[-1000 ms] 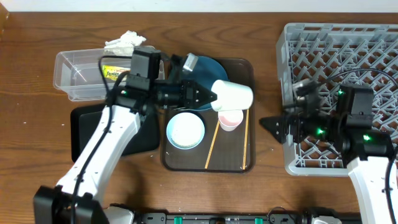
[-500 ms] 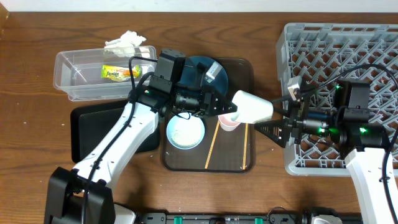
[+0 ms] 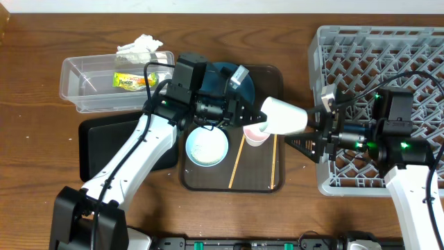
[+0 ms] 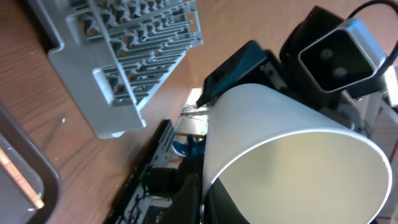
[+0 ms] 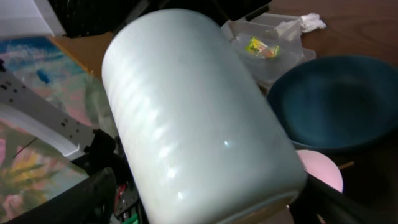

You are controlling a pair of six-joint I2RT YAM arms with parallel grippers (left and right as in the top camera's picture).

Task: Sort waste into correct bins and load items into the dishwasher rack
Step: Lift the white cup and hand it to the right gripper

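My left gripper [image 3: 258, 118] is shut on the rim of the pale green cup [image 3: 283, 117] and holds it sideways in the air above the brown tray's right side. My right gripper [image 3: 309, 129] is open, with a finger on each side of the cup's base; the cup fills the right wrist view [image 5: 193, 118]. The pink cup [image 3: 256, 136] stands below it on the tray, beside the pale bowl [image 3: 207, 146], the dark blue plate [image 3: 220, 73] and two chopsticks [image 3: 236, 160]. The grey rack [image 3: 374, 55] is at the right. No loose rice can be made out.
The clear tub [image 3: 76, 76] at the back left holds the snack wrapper [image 3: 132, 81]. The white tissue [image 3: 142, 45] lies behind it. The black tray [image 3: 94, 149] lies under my left arm. The brown serving tray [image 3: 274, 76] is in the middle.
My left arm carried the pale green cup rightward off the tray's middle. My right gripper came left from the rack until its open fingers flank the cup's base.
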